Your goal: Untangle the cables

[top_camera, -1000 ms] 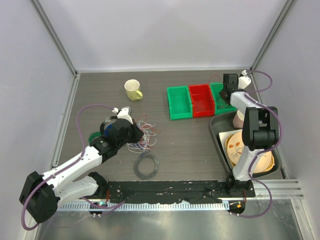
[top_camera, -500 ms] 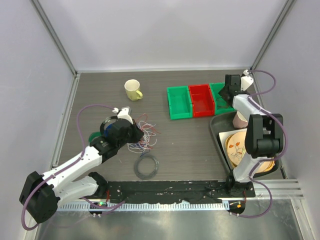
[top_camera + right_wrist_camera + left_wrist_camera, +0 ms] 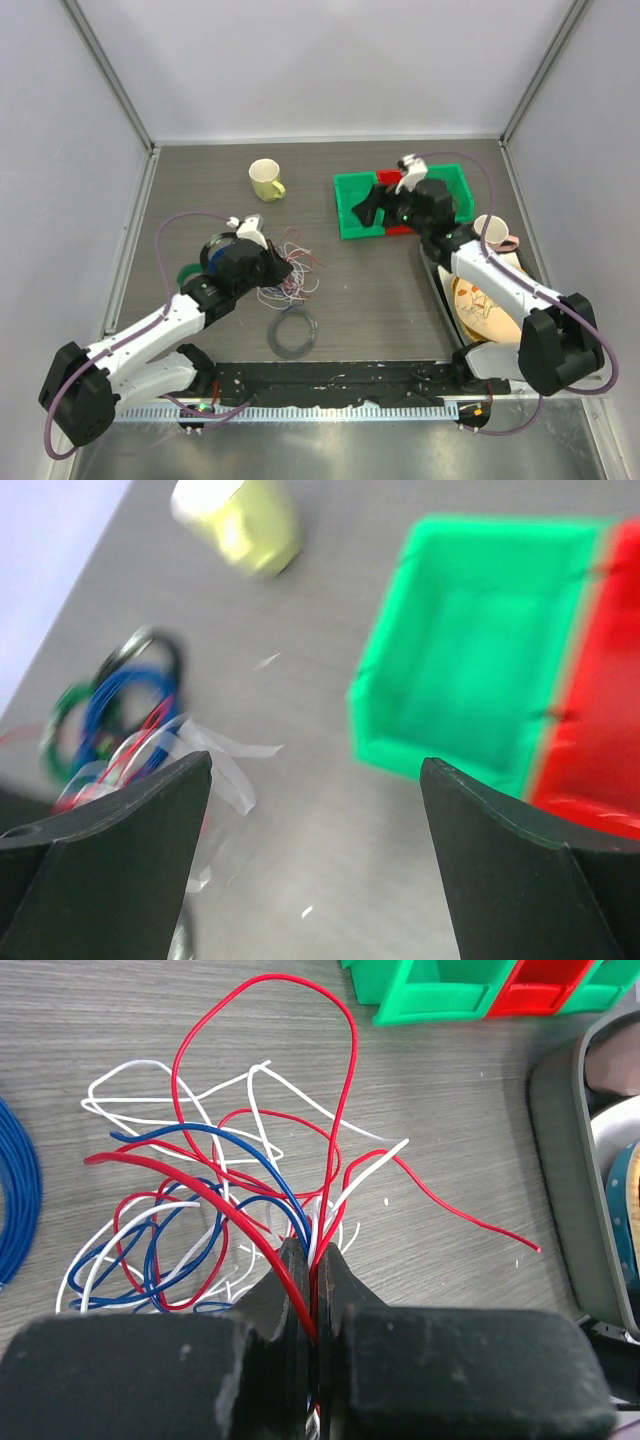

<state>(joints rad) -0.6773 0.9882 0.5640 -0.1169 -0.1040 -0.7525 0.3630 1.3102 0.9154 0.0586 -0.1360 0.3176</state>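
Note:
The cables [image 3: 292, 272] are a tangle of thin red, white and blue wires lying left of the table's centre. My left gripper [image 3: 274, 267] sits at the tangle's left edge. In the left wrist view the left gripper [image 3: 312, 1250] is shut on a few strands of the cables [image 3: 215, 1200], a red one plainly between the jaws, with red loops fanning out ahead. My right gripper [image 3: 366, 209] hangs over the left green bin [image 3: 352, 190], well apart from the tangle. The right wrist view is blurred and shows the right gripper [image 3: 315, 762] open and empty, with the cables [image 3: 140, 742] at far left.
A dark grey coil [image 3: 293, 335] lies in front of the tangle. Blue and green rings [image 3: 203, 258] sit under my left arm. A yellow cup [image 3: 265, 180] stands at the back. A red bin [image 3: 398, 218], a second green bin [image 3: 458, 188], a pink cup [image 3: 491, 233] and a tray [image 3: 437, 272] of plates fill the right.
My right arm has swung from the back right corner leftward over the bins, and its gripper has opened. My left gripper still holds the strands in the same place.

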